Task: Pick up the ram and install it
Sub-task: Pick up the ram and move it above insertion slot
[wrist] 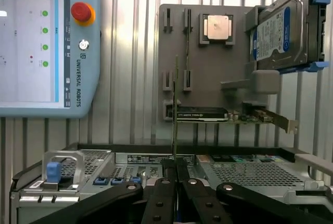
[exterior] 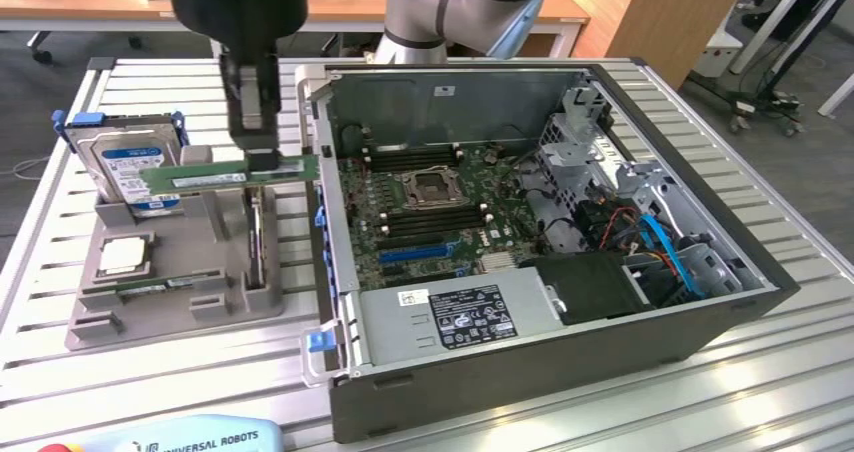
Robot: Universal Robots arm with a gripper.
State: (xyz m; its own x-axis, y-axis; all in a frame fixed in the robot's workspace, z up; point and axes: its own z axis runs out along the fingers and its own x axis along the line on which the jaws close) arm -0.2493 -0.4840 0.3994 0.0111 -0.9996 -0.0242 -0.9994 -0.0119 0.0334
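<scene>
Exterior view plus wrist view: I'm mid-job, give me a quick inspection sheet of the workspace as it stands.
Surface: slatted metal table, grey parts holder beside the open computer case.
Job's things: ram held level above the holder, not yet in the motherboard.
Clutter: hard drive, processor chip, teach pendant.
Grippers: gripper shut on the ram.
Cables: blue cable and red wires inside the case.
Surroundings: wooden desk beyond the table.

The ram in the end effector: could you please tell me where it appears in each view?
Exterior view: the ram lies level in the end effector, above the grey holder.
Wrist view: the ram is an edge-on thin strip in the end effector, in front of the holder.
Shared landmark: the blue-labelled hard drive.
</scene>
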